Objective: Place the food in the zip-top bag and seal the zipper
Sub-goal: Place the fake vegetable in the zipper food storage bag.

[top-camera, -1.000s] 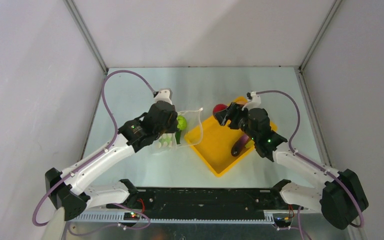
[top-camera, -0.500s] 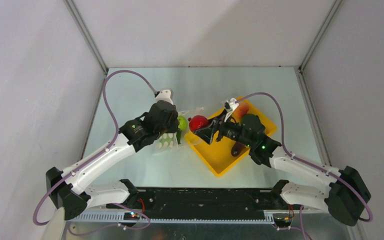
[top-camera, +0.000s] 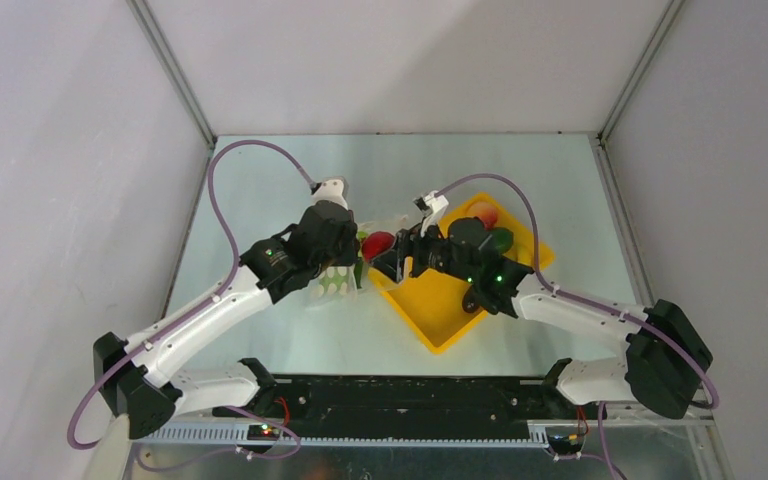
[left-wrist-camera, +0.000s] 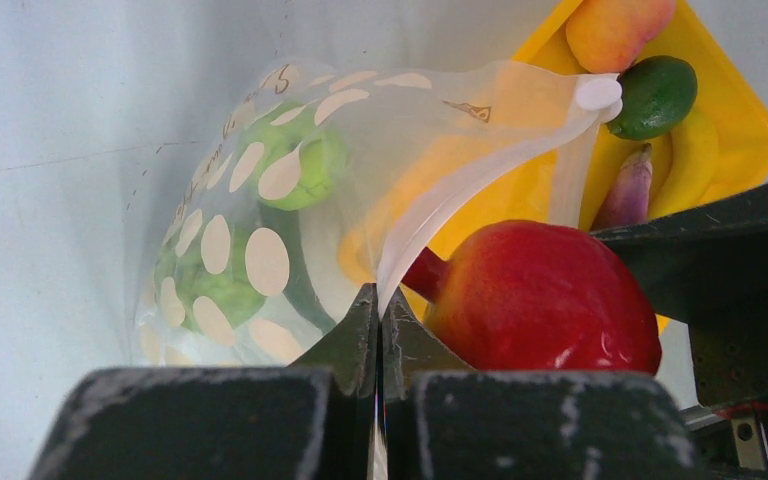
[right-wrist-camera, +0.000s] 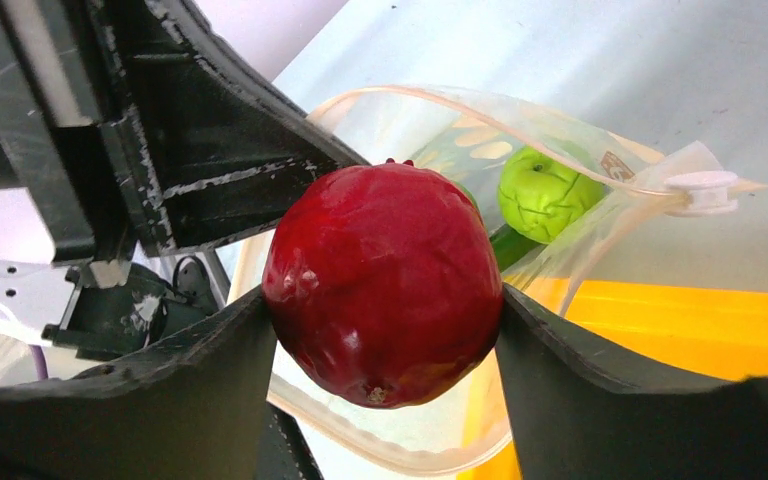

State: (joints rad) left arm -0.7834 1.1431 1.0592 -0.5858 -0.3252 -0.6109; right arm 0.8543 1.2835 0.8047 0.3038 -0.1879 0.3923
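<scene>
Between the right claw's fingers sits the red pomegranate, gripped across its widest part. It looks rigid, light and glossy, so probably slippery if held off-centre. Just ahead of that claw gapes the zip-top bag — limp film, best held at the rim. The left claw is pinched shut on the mouth edge at the zipper. Of the two wrist views, only the left shows a peach and eggplant in the yellow tray beyond — only the right shows the pomegranate's grip.
</scene>
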